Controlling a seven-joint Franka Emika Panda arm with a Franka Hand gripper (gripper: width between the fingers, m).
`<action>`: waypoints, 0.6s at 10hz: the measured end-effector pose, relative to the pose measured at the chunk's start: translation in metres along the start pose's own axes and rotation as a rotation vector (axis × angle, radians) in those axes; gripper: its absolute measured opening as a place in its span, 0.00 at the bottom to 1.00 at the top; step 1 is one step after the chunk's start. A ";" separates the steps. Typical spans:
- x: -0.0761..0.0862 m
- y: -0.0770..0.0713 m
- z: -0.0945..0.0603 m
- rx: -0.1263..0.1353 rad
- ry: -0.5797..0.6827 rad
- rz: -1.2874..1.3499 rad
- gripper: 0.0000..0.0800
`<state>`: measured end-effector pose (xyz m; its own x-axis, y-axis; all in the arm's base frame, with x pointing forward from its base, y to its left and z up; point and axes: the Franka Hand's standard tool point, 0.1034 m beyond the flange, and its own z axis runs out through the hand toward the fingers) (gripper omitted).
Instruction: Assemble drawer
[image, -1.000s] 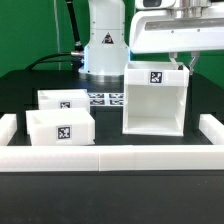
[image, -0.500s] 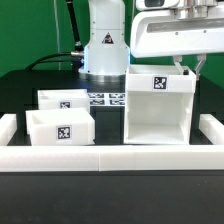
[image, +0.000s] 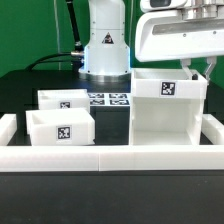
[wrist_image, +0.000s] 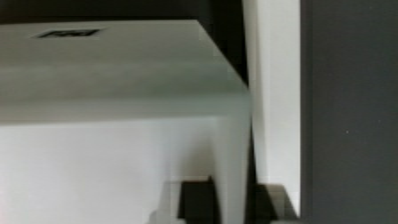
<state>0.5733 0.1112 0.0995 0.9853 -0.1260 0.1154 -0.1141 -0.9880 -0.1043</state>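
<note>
The drawer's large white shell (image: 165, 115) stands on the black table at the exterior view's right, open side toward the camera, with a tag on its top front. My gripper (image: 202, 68) is shut on the top of the shell's right wall, one finger on each side. In the wrist view the thin white wall (wrist_image: 237, 140) runs between my dark fingertips (wrist_image: 201, 200), and my gripper (wrist_image: 237, 203) straddles it. Two small white trays stand at the left, a nearer one (image: 60, 128) and a farther one (image: 62, 98), each with a tag.
The marker board (image: 108, 100) lies flat behind the trays, in front of the robot base (image: 104, 45). A low white border wall (image: 100, 158) runs along the front and up both sides; the shell's right side is close to the wall's right part (image: 214, 128).
The shell, held by my gripper, has slid toward the exterior view's right and slightly nearer to the camera. The two trays have not moved.
</note>
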 end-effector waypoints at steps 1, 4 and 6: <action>0.001 -0.001 0.000 0.001 0.004 -0.001 0.05; 0.001 -0.001 -0.001 0.003 0.006 0.005 0.05; 0.002 -0.003 -0.002 0.009 0.010 0.102 0.05</action>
<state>0.5756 0.1137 0.1021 0.9674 -0.2265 0.1135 -0.2122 -0.9692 -0.1252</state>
